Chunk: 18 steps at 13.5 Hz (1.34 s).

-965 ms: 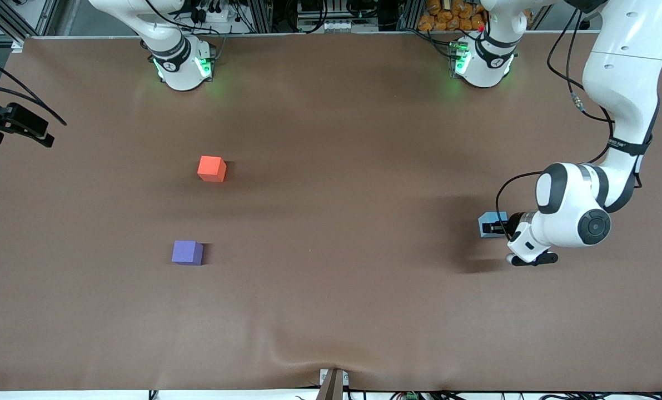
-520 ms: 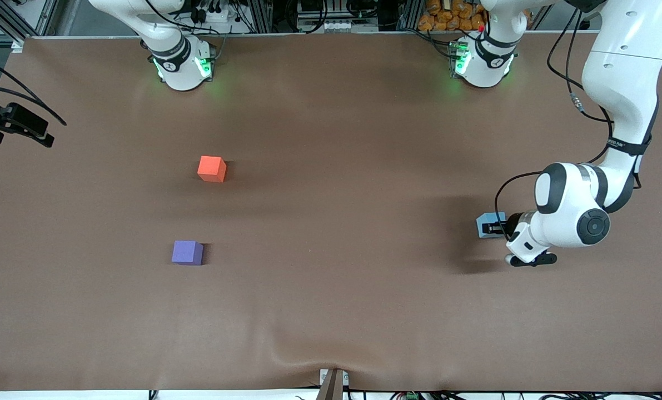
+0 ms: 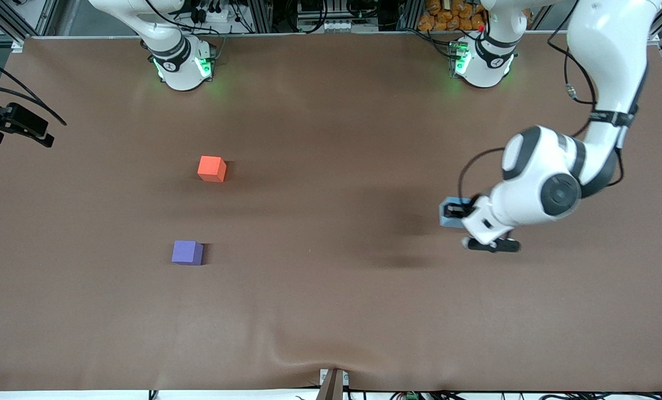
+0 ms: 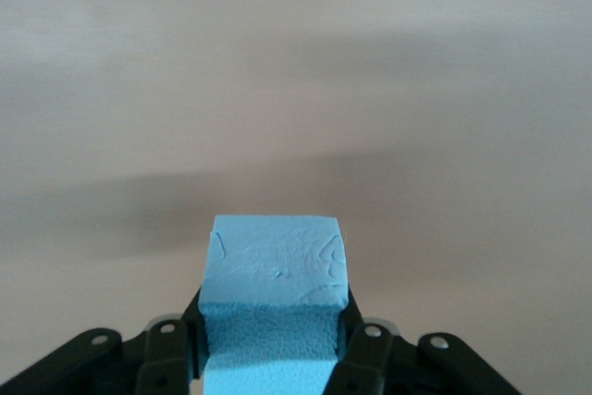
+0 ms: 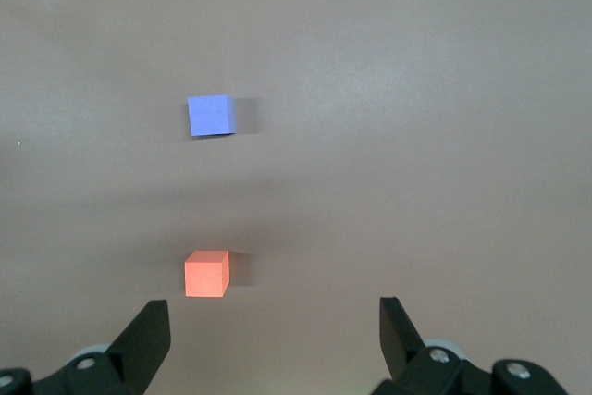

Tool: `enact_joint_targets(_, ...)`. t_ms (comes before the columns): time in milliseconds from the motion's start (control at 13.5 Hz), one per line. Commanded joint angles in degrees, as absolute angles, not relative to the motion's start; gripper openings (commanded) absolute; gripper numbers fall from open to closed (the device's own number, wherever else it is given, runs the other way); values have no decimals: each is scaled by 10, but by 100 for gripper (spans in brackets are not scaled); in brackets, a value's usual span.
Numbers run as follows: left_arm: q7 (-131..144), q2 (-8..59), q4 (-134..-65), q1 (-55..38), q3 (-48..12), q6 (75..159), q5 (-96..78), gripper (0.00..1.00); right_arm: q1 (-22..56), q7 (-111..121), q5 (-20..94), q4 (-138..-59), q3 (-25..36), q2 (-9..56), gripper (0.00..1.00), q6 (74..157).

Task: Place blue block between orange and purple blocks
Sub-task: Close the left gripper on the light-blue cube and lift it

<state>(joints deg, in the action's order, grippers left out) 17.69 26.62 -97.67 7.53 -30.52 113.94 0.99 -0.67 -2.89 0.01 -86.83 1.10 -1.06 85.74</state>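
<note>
Brown matte bench [image 3: 331,311], wrinkled at the camera edge, racks and cables past the arm bases. Left end effector [image 3: 452,213] pinching blue block [image 3: 447,214] on two opposite side faces, lifted clear of the surface, over the stretch toward the left arm's end. Left wrist view: pads [image 4: 194,326] seated low on the foam cube, top half of it proud. Orange block [image 3: 212,168] resting toward the right arm's end; purple block [image 3: 187,252] nearer the camera, roughly 6 o'clock of orange, well apart, gap bare between them. Right end effector [image 5: 273,330] spread wide, empty, hovering over that pair, waiting; visible at the left edge in front view. Step in hand, judged: carry toward 9 o'clock in front view. Best done by keeping height until over the gap midpoint, squaring cube faces to the neighbours, lowering straight, releasing only once seated. Risk: foam slipping in the pinch, or nudging either neighbour.
</note>
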Motion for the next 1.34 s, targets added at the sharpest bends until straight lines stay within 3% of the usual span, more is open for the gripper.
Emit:
enact_joint_targets(0,225,286,-941,8,-312,1129,0,0,-14,-24,8,-879,7,-23,100,856)
enact_joint_targets(297,434,396,-827,-156,-299,1137,7,0,-14,-24,8,-879,7,-23,100,857)
enact_joint_targets(520,523,426,-762,-270,-242,1157,2,0,-14,-24,8,-879,7,-23,100,857)
enact_joint_targets(891,555,485,-739,-375,-190,1279,3,0,-14,-24,8,-879,7,-23,100,857)
enact_joint_targets(1114,549,500,-732,-436,-111,1301,2,1,-14,-24,8,-879,7,-23,100,856)
enact_joint_targets(1188,547,503,-734,-435,-108,1301,3,54,-14,-24,8,-879,7,-23,100,856)
enact_joint_targets(1262,540,511,-734,-439,-107,1301,6,100,-14,-24,8,-879,7,-23,100,857)
